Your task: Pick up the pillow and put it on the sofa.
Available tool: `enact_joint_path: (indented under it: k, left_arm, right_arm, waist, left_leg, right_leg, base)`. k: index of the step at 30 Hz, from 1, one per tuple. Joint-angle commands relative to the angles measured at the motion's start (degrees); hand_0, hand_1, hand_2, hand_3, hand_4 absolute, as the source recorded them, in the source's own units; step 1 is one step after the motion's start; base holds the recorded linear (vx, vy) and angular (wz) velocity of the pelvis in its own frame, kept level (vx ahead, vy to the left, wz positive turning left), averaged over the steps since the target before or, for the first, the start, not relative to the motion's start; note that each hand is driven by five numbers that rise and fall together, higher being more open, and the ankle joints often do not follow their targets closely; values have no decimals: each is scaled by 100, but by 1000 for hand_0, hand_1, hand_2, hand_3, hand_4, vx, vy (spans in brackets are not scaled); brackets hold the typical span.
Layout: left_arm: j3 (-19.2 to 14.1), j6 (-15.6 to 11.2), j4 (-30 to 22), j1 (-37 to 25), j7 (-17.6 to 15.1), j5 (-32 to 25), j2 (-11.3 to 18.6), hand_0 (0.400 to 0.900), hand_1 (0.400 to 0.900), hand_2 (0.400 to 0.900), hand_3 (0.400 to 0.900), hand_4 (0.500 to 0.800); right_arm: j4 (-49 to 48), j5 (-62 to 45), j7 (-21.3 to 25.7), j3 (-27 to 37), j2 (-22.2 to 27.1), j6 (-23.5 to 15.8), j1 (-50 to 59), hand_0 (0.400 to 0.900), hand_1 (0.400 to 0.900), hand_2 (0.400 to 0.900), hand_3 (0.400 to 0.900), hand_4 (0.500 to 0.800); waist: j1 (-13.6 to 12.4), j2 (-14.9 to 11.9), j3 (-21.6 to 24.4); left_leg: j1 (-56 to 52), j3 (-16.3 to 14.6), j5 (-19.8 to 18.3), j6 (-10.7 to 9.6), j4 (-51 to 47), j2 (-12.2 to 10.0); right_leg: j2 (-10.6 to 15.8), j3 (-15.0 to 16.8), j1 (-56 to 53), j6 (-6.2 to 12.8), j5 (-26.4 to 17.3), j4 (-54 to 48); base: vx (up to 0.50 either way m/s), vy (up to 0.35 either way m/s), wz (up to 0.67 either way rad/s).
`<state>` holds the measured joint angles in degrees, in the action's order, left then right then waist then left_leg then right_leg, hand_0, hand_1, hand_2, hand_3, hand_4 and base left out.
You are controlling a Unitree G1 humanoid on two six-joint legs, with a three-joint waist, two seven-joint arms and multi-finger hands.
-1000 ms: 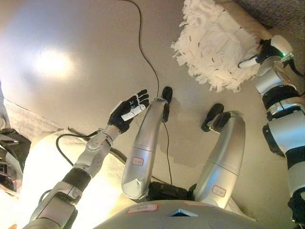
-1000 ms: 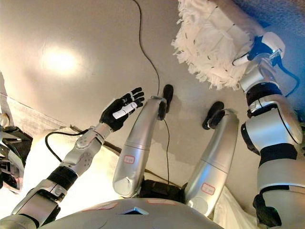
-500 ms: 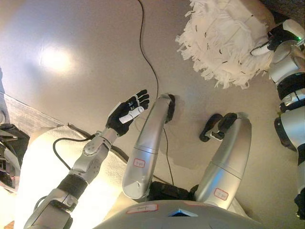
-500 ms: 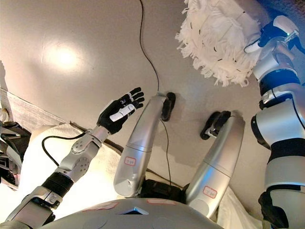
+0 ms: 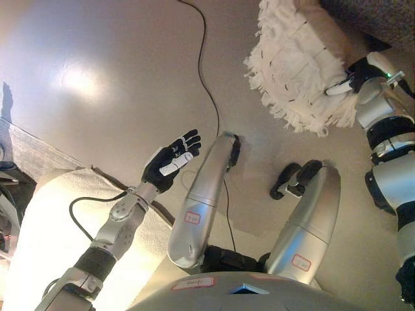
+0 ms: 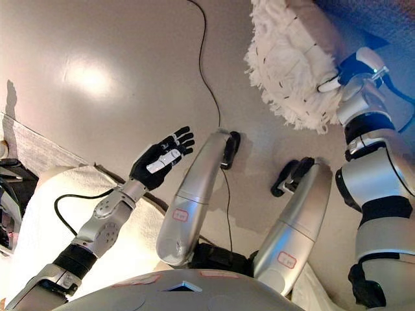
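White fringed pillow up at one o'clock, held off the beige floor, tilted, fringe hanging toward the floor side. Right hand pressed against the pillow's right edge at two o'clock, dark fingers curled onto the fabric, one white-tipped finger lying along the shaggy surface; clasping the pillow, by the look of it. Behind the pillow, at the top right corner, a dark grey textured surface, possibly the sofa, though hard to tell for sure. Pillow's upper edge just beside that surface.

Left hand near the middle, slightly toward eight o'clock, well apart from the pillow. Fingers spread and straight, palm up, holding nothing, a white cover on one finger.

At seven o'clock, a pale cream cushion-like shape, brightly lit, lying on the floor. At nine o'clock, a strip of grey woven rug beside it. Dark object at the far left edge, too cropped to identify.
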<state>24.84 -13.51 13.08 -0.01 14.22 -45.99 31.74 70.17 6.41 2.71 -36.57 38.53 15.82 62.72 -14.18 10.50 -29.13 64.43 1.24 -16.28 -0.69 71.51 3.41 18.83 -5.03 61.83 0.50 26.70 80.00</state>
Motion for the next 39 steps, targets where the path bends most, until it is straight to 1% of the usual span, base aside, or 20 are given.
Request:
enact_joint_path:
  k: [1, 2, 4, 5, 6, 9, 10, 11, 12, 14, 15, 17, 19, 22, 26, 29, 32, 35, 39]
  left_arm:
    - [-199, -289, -30, 39, 45, -373, -9, 900, 900, 900, 900, 800]
    - [-214, -262, 112, 43, 74, -392, -58, 900, 900, 900, 900, 800]
    - [-284, 9, 555, 86, 176, -515, -212, 900, 900, 900, 900, 800]
    - [-329, 116, 774, 134, 321, -514, -280, 900, 900, 900, 900, 800]
    - [-354, 207, 997, 193, 440, -475, -341, 900, 900, 900, 900, 800]
    - [-338, 340, 1551, 291, 577, -304, -455, 900, 900, 900, 900, 800]
    - [-346, 370, 1688, 296, 598, -269, -482, 900, 900, 900, 900, 800]
    - [-380, 418, 1910, 297, 625, -229, -519, 900, 900, 900, 900, 800]
    - [-409, 453, 2013, 292, 626, -220, -537, 900, 900, 900, 900, 800]
    - [-561, 557, 2392, 282, 643, -104, -603, 900, 900, 900, 900, 800]
    - [-612, 598, 2504, 279, 654, -57, -627, 900, 900, 900, 900, 800]
    - [-751, 721, 2814, 270, 612, 135, -736, 900, 900, 900, 900, 800]
    - [-872, 856, 3042, 288, 617, 298, -830, 900, 900, 900, 900, 800]
    - [-1066, 913, 3453, 399, 674, 610, -1000, 900, 900, 900, 900, 800]
    - [-1316, 937, 3912, 504, 677, 955, -1201, 900, 900, 900, 900, 800]
    - [-1473, 984, 4192, 566, 633, 1181, -1323, 900, 900, 900, 900, 800]
    - [-1592, 1003, 4460, 588, 626, 1324, -1391, 900, 900, 900, 900, 800]
    - [-1645, 1010, 4663, 613, 659, 1392, -1428, 900, 900, 900, 900, 800]
    - [-1605, 980, 4863, 616, 722, 1481, -1425, 900, 900, 900, 900, 800]
  right_arm:
    - [-215, 75, 281, 41, 227, -526, 327, 400, 400, 400, 400, 500]
    - [-247, 77, 287, 48, 228, -557, 283, 400, 400, 400, 400, 500]
    - [-414, 188, 302, 118, 240, -654, -2, 400, 400, 400, 400, 500]
    - [-486, 225, 295, 127, 251, -683, -148, 400, 400, 400, 400, 500]
    - [-575, 278, 253, 145, 298, -759, -310, 400, 400, 400, 400, 500]
    - [-771, 526, 115, 171, 392, -991, -664, 400, 400, 400, 400, 500]
    - [-830, 574, 73, 173, 430, -1064, -707, 400, 400, 400, 400, 500]
    - [-966, 643, -33, 173, 488, -1110, -775, 400, 400, 400, 400, 500]
    - [-1044, 667, -61, 174, 522, -1156, -811, 400, 400, 400, 400, 500]
    - [-1420, 744, -188, 195, 661, -1250, -940, 400, 400, 400, 400, 500]
    - [-1547, 784, -239, 206, 713, -1270, -975, 400, 400, 400, 400, 500]
    - [-1969, 822, -432, 286, 871, -1265, -1109, 400, 400, 400, 400, 500]
    - [-2254, 816, -597, 374, 1006, -1314, -1247, 400, 400, 400, 400, 500]
    - [-2614, 896, -873, 544, 1215, -1484, -1504, 400, 400, 400, 400, 500]
    - [-3278, 1082, -1267, 679, 1433, -1654, -1729, 400, 400, 400, 400, 500]
    - [-3865, 1303, -1560, 772, 1627, -1888, -1745, 400, 400, 400, 400, 500]
    - [-4323, 1338, -1722, 784, 1814, -2114, -1590, 400, 400, 400, 400, 500]
    - [-4579, 1153, -1744, 688, 1988, -2175, -1255, 400, 400, 400, 400, 500]
    - [-4330, 728, -1629, 345, 2148, -2135, -374, 400, 400, 400, 400, 500]
  waist:
    - [81, 73, -67]
    - [83, 37, -67]
    - [92, -111, 7]
    - [94, -179, 92]
    - [97, -262, 181]
    - [103, -485, 442]
    - [114, -541, 514]
    - [130, -631, 622]
    - [143, -672, 661]
    - [214, -815, 854]
    - [238, -856, 914]
    - [322, -969, 1119]
    - [387, -1055, 1305]
    - [467, -1163, 1629]
    - [537, -1275, 1977]
    - [575, -1337, 2182]
    - [596, -1393, 2296]
    - [586, -1438, 2370]
    - [496, -1475, 2434]
  left_leg:
    - [-1315, -90, -332, 97, -968, -113]
    - [-1530, -89, -269, 78, -1221, -113]
    - [-2153, -83, -34, 10, -1974, -102]
    - [-2373, -76, 56, -11, -2263, -97]
    - [-2630, -64, 154, -28, -2620, -135]
    - [-3350, -53, 405, -74, -3539, -278]
    - [-3478, -76, 659, -58, -3866, -310]
    - [-3765, -81, 767, -83, -4215, -375]
    - [-3893, -82, 817, -98, -4360, -404]
    - [-4359, -122, 1012, -167, -4945, -498]
    - [-4495, -135, 1065, -188, -5102, -517]
    - [-4908, -152, 1247, -253, -5639, -572]
    - [-5253, -160, 1376, -307, -6073, -624]
    - [-5699, -205, 1511, -365, -6636, -701]
    - [-6108, -319, 1600, -440, -7064, -804]
    - [-6320, -376, 1638, -490, -7263, -859]
    - [-6460, -378, 1648, -524, -7392, -885]
    - [-6552, -379, 1660, -554, -7469, -907]
    - [-6610, -342, 1666, -590, -7519, -934]
  right_leg:
    - [-114, -182, -1079, 82, -912, -1729]
    - [-104, -228, -1269, 102, -979, -1935]
    - [-103, -423, -1903, 158, -1176, -2560]
    - [-117, -520, -2160, 171, -1250, -2838]
    - [-131, -623, -2455, 186, -1329, -3168]
    - [-183, -871, -3258, 257, -1531, -4098]
    - [-197, -976, -3417, 224, -1758, -4455]
    - [-250, -1052, -3732, 264, -1846, -4841]
    - [-282, -1085, -3878, 283, -1891, -5021]
    - [-464, -1167, -4391, 363, -2079, -5774]
    - [-518, -1178, -4537, 389, -2134, -5965]
    - [-691, -1142, -4946, 456, -2287, -6529]
    - [-801, -1110, -5287, 505, -2410, -6968]
    - [-906, -1117, -5685, 574, -2585, -7480]
    - [-993, -1137, -6057, 613, -2722, -7907]
    - [-1046, -1164, -6271, 626, -2784, -8144]
    - [-1102, -1151, -6425, 625, -2807, -8315]
    - [-1127, -1163, -6528, 631, -2830, -8430]
    - [-1148, -1214, -6615, 635, -2810, -8463]
  base:
    - [36, -2, -10]
    - [62, -5, -13]
    - [108, -11, -13]
    - [151, -19, -13]
    - [177, -33, -13]
    - [140, -49, -9]
    - [94, -76, -4]
    - [60, -77, -2]
    - [137, -119, -4]
    - [143, -139, -1]
    - [158, -139, 1]
    - [160, -136, 0]
    - [163, -114, 1]
    - [164, -69, 0]
    - [155, -51, -1]
    - [136, -35, -2]
    - [100, -35, -3]
    - [84, -36, 1]
    - [76, -33, 8]
